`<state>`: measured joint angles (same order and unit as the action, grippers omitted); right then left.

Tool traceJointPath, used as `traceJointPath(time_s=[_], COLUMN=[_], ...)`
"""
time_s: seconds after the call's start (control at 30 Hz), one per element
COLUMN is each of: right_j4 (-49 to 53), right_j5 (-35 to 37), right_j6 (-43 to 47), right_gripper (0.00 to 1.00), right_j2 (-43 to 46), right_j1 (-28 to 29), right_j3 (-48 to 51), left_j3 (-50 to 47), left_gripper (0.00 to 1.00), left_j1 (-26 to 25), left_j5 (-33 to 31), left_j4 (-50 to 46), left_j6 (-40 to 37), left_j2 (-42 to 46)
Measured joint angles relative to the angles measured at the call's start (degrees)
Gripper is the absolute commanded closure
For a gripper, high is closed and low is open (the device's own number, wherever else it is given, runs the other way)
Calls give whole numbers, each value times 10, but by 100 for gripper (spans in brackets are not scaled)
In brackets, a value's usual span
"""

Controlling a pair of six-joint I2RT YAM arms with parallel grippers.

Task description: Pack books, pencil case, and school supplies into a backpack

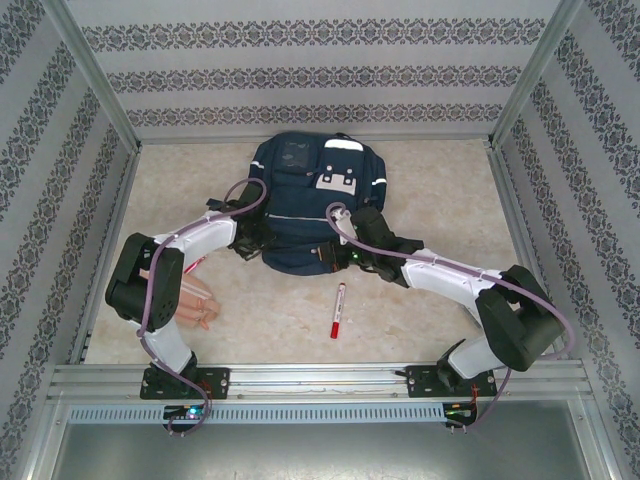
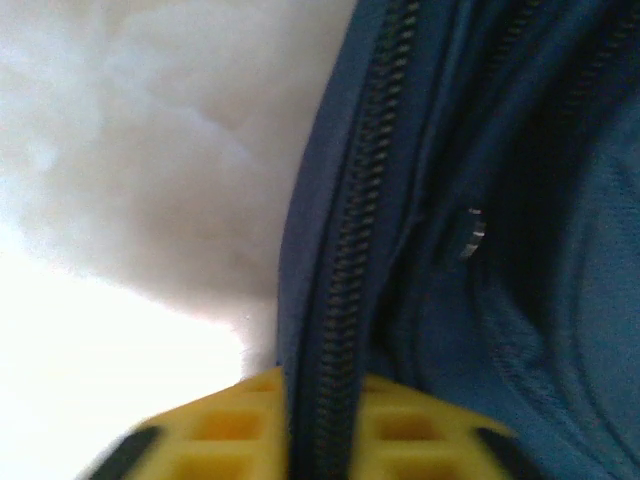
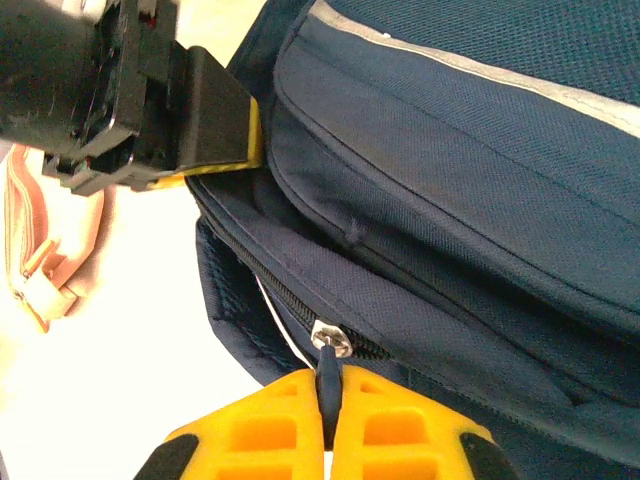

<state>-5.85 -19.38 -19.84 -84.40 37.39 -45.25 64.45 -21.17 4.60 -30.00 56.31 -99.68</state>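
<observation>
The navy backpack (image 1: pixel 300 195) lies flat in the middle of the table, and both grippers are at its near edge. My left gripper (image 2: pixel 325 425) is shut on the backpack's (image 2: pixel 480 300) fabric edge, with the zipper teeth (image 2: pixel 350 260) running between its yellow fingers. My right gripper (image 3: pixel 328 415) is shut on the dark zipper pull below the silver slider (image 3: pixel 328 338) of the backpack (image 3: pixel 450 200). The left gripper (image 3: pixel 215 150) also reaches in at the upper left of the right wrist view. The red-capped marker (image 1: pixel 338 310) lies in front of the backpack. The peach-pink pencil case (image 1: pixel 203 305) lies partly under the left arm. The books are hidden.
Patterned walls with metal frame posts enclose the table on three sides. The pencil case (image 3: pixel 35 240) lies on the bare tabletop just left of the backpack's corner. Open tabletop lies to the right of the backpack and around the marker.
</observation>
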Motion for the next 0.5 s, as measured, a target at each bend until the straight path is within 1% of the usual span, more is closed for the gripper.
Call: traceJointPath(time_s=[0.17, 0.33, 0.5], right_j4=[-12, -23, -32], right_j5=[29, 90, 147], right_j6=[35, 48, 44], right_gripper=[100, 100, 100], right_j2=[12, 33, 39], right_j1=[4, 4, -32], right_j3=[23, 67, 99], left_j3=[13, 15, 17], left_gripper=[100, 100, 100], left_j1=[13, 30, 52], left_j5=[1, 20, 39], left_j4=[-11, -12, -12], left_j6=[-19, -26, -43], left_j2=[0, 0, 0])
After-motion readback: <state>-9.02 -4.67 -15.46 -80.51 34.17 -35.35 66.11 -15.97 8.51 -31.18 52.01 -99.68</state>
